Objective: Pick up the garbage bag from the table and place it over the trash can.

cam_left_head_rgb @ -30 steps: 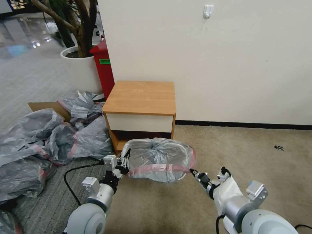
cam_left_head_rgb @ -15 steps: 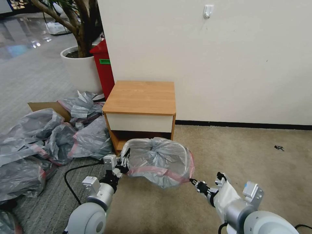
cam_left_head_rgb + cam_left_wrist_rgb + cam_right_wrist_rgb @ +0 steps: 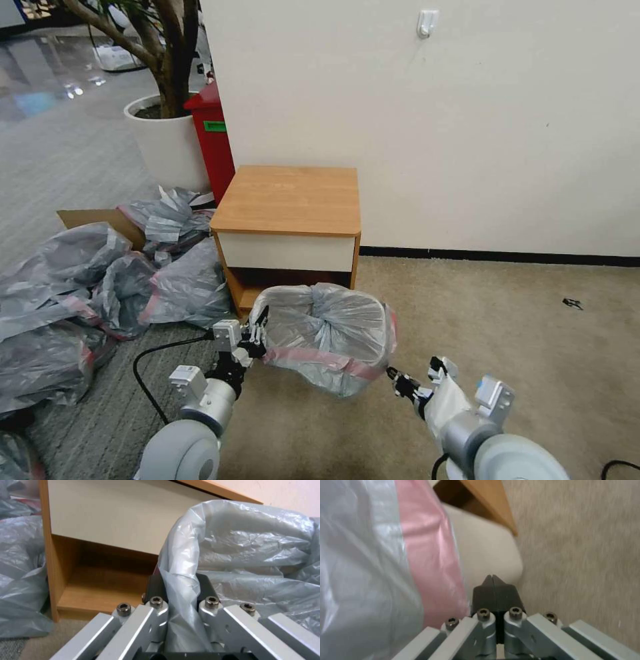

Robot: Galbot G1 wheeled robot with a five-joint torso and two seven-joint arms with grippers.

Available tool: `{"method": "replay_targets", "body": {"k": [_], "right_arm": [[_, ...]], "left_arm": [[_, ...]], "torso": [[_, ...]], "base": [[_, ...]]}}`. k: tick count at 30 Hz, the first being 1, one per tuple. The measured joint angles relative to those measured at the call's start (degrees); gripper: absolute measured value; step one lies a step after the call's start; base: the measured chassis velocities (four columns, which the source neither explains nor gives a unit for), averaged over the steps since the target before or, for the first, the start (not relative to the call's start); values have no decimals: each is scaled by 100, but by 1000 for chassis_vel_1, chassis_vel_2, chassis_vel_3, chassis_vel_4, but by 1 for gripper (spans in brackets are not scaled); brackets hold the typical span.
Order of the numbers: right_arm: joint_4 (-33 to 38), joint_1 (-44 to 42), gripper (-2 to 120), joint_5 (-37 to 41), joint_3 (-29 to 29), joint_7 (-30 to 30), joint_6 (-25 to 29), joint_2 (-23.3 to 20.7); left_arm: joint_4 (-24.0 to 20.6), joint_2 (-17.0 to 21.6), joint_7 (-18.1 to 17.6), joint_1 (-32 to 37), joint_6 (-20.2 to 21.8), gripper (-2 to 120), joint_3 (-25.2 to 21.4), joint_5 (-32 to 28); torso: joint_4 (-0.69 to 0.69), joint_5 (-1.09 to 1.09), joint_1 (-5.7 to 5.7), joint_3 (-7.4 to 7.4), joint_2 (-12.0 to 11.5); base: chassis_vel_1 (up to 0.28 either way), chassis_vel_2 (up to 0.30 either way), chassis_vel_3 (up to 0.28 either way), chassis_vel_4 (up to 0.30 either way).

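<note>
Now, taking the nightstand (image 3: pixel 288 200) as your landmark: off to its left, on the floor, you have a heap of grey bags (image 3: pixel 87 293). Just in front of its open shelf sits the garbage bag (image 3: pixel 327 330), stretched over the trash can, whose beige wall (image 3: pixel 486 555) shows bare beside the bag's pink band in your right wrist view. Nothing lies on the tabletop.

Your left end effector (image 3: pixel 257 333) is at the bag's left side, in front of the nightstand's left corner. In the left wrist view its fingers (image 3: pixel 156 585) are closed on a fold of the bag's plastic.

Your right end effector (image 3: pixel 393 379) is at the bag's right front corner, below and right of the nightstand. In the right wrist view its two dark fingertips (image 3: pixel 493 592) are pressed together with nothing between them, just beside the pink band.
</note>
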Motion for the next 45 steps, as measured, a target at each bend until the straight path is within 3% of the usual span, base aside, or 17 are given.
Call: {"method": "replay_targets", "body": {"k": [11,13,20,22,26,38,45], "right_arm": [[144,-225,2,-270,300,-143,240,20],[228,-268,7,-256,340,-143,355,50],[479,-209,35,-254,369,-319,1738,388],[461,-168,38,-233,357,-380,1855,441],[161,6,57,-129,225,-852,2256,791],[-188,117,98,-68,24,-1482,2362,1348],[-212,118,99,-35,-18,-1600,2364,1479]], "left_arm": [[56,-2,-61,-15,-44,6,-102,-78],[97,-13,-118,-30,-43,6,-115,-124],[216,-73,-480,-80,192,6,-122,-959],[237,-80,-504,-88,204,6,-118,-1039],[238,-85,-630,-154,284,6,-43,-1342],[127,-94,-757,-244,454,6,90,-1732],[89,-91,-904,-301,555,6,112,-2101]], "torso": [[0,0,0,0,0],[0,-1,0,0,0],[0,-1,0,0,0],[0,-1,0,0,0],[1,0,0,0,0],[0,0,0,0,0],[0,0,0,0,0]], "base": [[0,0,0,0],[0,0,0,0],[0,0,0,0],[0,0,0,0],[0,0,0,0],[0,0,0,0],[0,0,0,0]]}}
